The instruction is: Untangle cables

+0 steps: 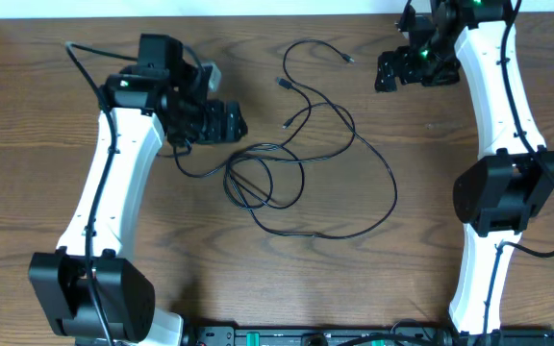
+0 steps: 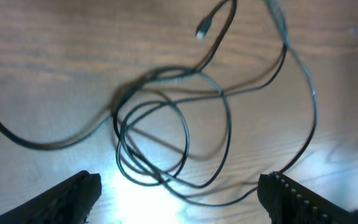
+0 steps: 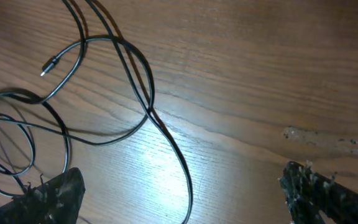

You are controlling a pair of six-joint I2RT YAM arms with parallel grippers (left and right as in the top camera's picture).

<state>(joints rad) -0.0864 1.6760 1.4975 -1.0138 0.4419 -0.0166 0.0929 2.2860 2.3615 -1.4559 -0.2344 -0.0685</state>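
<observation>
Left tool [image 1: 229,123] and right tool [image 1: 388,72] both gape wide, holding nothing, while the thin black plug-ended cables [image 1: 253,183] lie just beside the left tool on the brown wooden desk [image 1: 373,288], loops overlapping, so untangling looks barely begun.

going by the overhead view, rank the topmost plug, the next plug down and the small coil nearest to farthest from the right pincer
1. Topmost plug: just left of the right pincer.
2. Next plug down: farther left, slightly lower.
3. Small coil: lowest and farthest left of the three.
</observation>
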